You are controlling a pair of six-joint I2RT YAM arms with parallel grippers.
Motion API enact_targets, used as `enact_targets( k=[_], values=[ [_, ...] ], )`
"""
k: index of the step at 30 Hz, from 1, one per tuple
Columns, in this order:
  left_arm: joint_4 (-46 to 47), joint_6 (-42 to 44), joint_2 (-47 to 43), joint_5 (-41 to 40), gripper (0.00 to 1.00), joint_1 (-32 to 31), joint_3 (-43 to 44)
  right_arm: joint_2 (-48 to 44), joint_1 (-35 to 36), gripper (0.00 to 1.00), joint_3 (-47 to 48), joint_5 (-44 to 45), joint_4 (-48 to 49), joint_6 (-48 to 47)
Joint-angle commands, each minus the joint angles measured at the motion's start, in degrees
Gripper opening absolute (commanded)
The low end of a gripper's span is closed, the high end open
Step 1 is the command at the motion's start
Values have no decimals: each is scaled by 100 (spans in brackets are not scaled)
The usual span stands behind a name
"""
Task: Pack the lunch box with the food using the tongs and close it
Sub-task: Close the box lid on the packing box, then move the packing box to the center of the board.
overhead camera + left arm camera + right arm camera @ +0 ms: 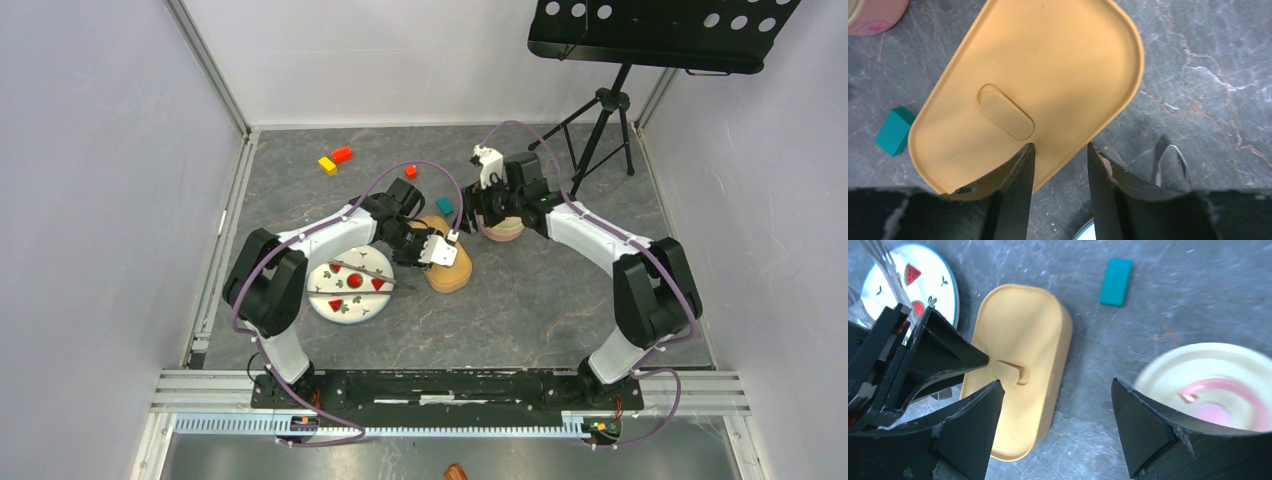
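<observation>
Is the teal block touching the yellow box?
Apart. The right wrist view shows a strip of bare grey table between the teal block and the yellow box.

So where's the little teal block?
In the top view the teal block lies mid-table, right by the far end of the yellow lunch box, with the pink bowl just to its right.
</observation>
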Motion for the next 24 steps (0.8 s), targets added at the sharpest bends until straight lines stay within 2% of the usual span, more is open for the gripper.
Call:
enact_targets(
  k=[1, 6, 11, 16, 20, 24],
  values=[
    [695, -709, 3, -460, 48, -43, -43, -407, -337, 87, 318, 77, 137, -86],
    [1203, -2353, 298, -1372, 42, -66, 234, -475, -686, 88, 443, 94, -101, -156],
    [1345, -3260, 534, -1903, 41, -61, 353, -589, -929, 89, 402, 100, -170, -147],
    [1223, -4287, 915, -2349, 39, -61, 836, -729, -1110, 91, 445, 163, -223, -149],
    [1162, -4944, 1172, -2666, 37, -63, 1263, -906, -1195, 97, 461, 248, -204, -202],
    [950, -5653, 1457, -2724, 38, -53, 1749, -1028, -1230, 98, 434, 332, -227, -316]
  ],
)
